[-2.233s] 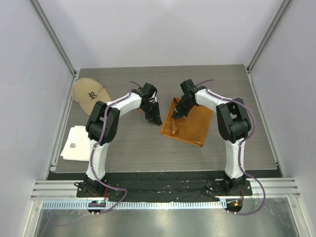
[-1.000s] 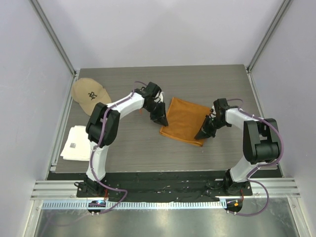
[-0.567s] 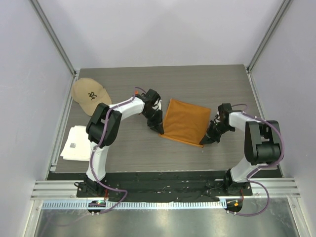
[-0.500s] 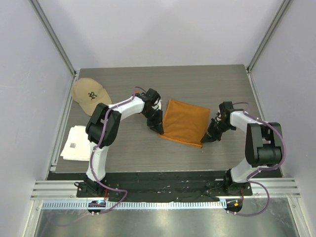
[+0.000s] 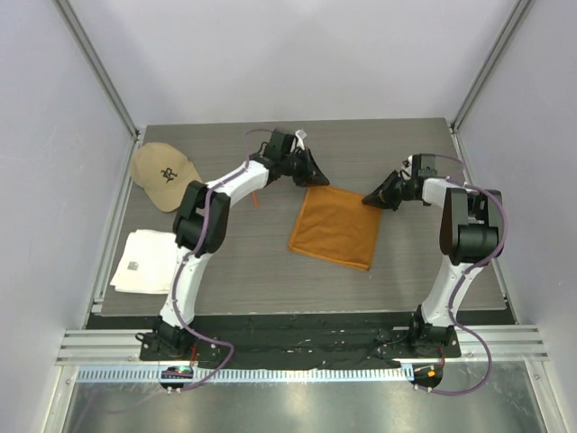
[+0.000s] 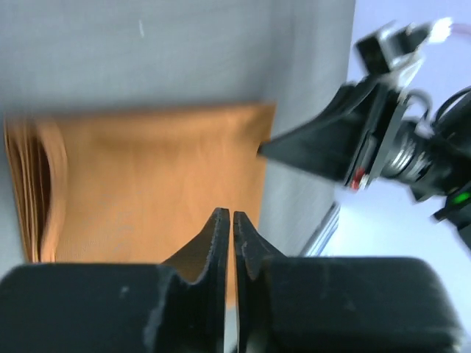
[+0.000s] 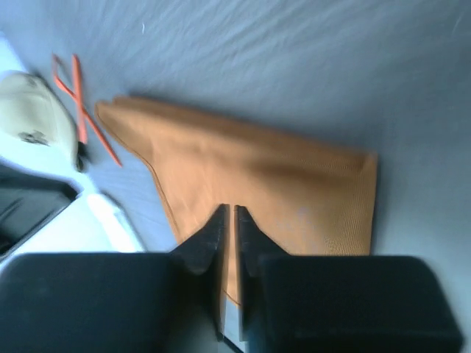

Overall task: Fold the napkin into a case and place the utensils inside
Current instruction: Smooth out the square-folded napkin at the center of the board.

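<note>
The rust-orange napkin (image 5: 334,226) lies folded flat as a near-square in the middle of the table. It also shows in the left wrist view (image 6: 147,173) and the right wrist view (image 7: 265,173). My left gripper (image 5: 317,173) is shut and empty, just above the napkin's far left corner. My right gripper (image 5: 367,199) is shut and empty at the far right corner. The two orange utensils (image 7: 79,103) lie crossed on the table beside the cap. In the top view only a sliver of the utensils (image 5: 258,197) shows under my left arm.
A tan cap (image 5: 163,172) sits at the far left of the table. A thick white towel (image 5: 141,262) lies at the near left edge. Metal frame posts stand at the table's far corners.
Both grippers have moved from the napkin's near corners to its far corners. The napkin lies flat, now a little squarer than before.
</note>
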You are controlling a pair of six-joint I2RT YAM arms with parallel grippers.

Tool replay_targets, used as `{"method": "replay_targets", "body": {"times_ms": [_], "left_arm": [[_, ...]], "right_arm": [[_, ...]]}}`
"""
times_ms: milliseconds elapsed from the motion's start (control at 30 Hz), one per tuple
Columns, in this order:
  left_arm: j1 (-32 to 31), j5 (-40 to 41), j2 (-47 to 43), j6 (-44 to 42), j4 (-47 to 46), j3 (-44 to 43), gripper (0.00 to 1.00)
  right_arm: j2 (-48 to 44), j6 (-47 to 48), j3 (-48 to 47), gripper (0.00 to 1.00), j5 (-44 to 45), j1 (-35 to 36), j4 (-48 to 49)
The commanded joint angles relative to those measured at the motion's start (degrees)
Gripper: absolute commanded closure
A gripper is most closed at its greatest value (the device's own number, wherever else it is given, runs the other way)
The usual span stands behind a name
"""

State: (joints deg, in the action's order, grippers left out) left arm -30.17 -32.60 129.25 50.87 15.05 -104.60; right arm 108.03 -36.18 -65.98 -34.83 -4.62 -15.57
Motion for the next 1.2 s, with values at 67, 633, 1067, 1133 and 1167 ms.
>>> {"method": "replay_targets", "body": {"times_ms": [67, 633, 1067, 1133, 1167], "left_arm": [[1.34, 0.60, 11.28, 11.08, -17.86, -5.96, 0.94], [6.27, -0.10, 20.52, 9.17, -15.67, -9.05, 0.93], [6.88, 5.70, 15.51, -4.99, 4.20, -21.71, 0.82], [6.62, 5.62, 12.88, -4.82, 4.55, -21.09, 0.82], [6.36, 5.44, 11.74, -4.38, 4.29, -19.43, 0.81]], "right_arm": [[7.45, -6.17, -1.44, 0.99, -10.25, -2.14, 17.76], [17.48, -9.98, 3.50, 0.99, -14.66, -11.10, 31.06], [11.60, 1.91, -8.46, 0.86, -12.02, -12.60, 5.38], [10.80, 2.78, -10.48, 0.84, -11.32, -12.43, 1.71], [10.10, 3.31, -11.01, 0.80, -11.40, -12.34, 0.73]]}}
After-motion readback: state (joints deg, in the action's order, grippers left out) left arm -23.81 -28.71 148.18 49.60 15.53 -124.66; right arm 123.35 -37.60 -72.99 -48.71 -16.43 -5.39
